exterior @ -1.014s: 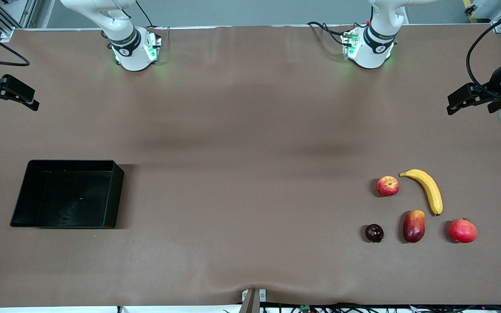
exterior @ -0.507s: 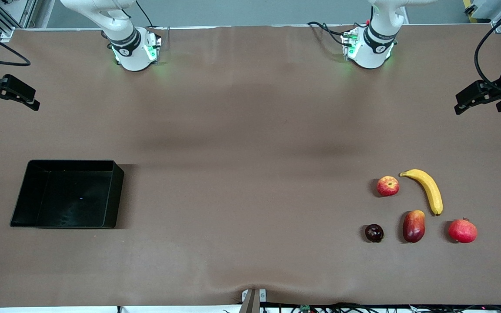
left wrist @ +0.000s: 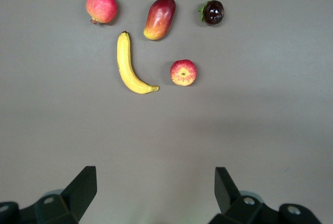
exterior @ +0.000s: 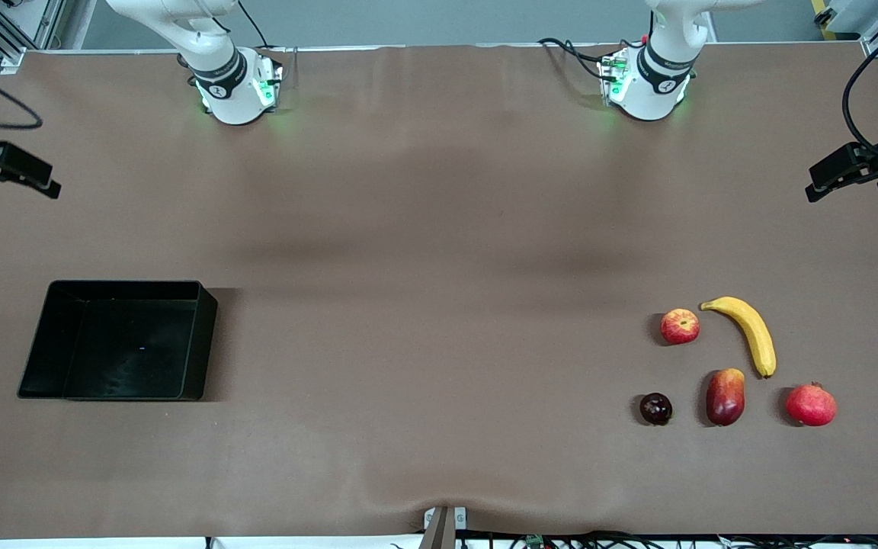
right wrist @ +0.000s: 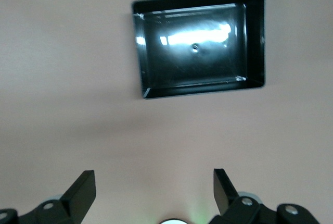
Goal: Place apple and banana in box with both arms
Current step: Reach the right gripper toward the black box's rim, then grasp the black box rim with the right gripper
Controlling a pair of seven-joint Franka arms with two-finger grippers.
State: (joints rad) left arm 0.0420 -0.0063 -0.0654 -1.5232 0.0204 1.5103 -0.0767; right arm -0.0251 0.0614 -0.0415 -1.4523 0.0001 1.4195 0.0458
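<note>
The apple (exterior: 680, 326) sits on the brown table (exterior: 439, 305) toward the left arm's end, just beside the banana (exterior: 748, 332) and not touching it. Three other fruits lie nearer the front camera: a dark plum (exterior: 656, 409), a mango (exterior: 725, 396) and a pomegranate (exterior: 811, 405). The black box (exterior: 206, 335) stands empty, well apart at the right arm's end of the table. The left gripper (left wrist: 155, 190) hangs high over the table edge at its own end, fingers spread wide and holding nothing, and its wrist camera looks down on the whole group of fruit. The right gripper (right wrist: 154, 190) hangs over the table edge at its end, also spread wide and empty, with the box in its wrist view. Nothing has been picked up yet. From where I stand, the step in hand looks like the right arm's reach for the box. To take the apple well, the left arm would come straight down over it and close across its round middle, keeping its fingers clear of the banana. For the banana, a grip across the middle of the curve seems steadiest. The small gaps to the mango leave little room for error.
</note>
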